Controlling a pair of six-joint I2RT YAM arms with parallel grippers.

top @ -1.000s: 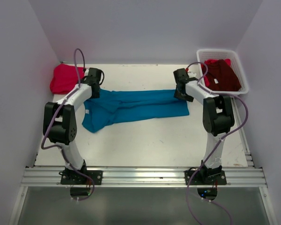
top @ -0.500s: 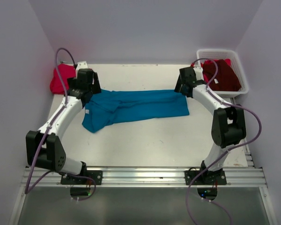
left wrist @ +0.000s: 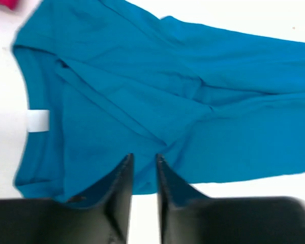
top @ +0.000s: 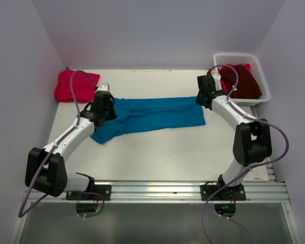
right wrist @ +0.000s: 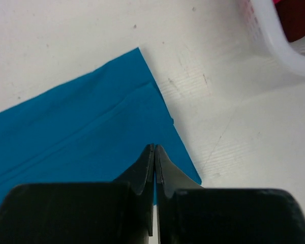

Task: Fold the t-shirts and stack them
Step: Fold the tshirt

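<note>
The teal shirt (top: pixel 152 114) lay stretched across the middle of the bench (top: pixel 168 152). The red shirt (top: pixel 71 85) sat in the far left corner, and the maroon shirt (top: pixel 241 81) was in the basket (top: pixel 259 63) at far right. My right fingers (right wrist: pixel 154 148) were pressed together at the teal shirt's right corner. My left fingers (left wrist: pixel 144 158) stood a sliver apart at its bunched left end. I couldn't tell whether either had cloth. My worry was that if one side had caught only the top layer, or nothing, any lift would drag the shirt askew and spill its lengthwise fold.
</note>
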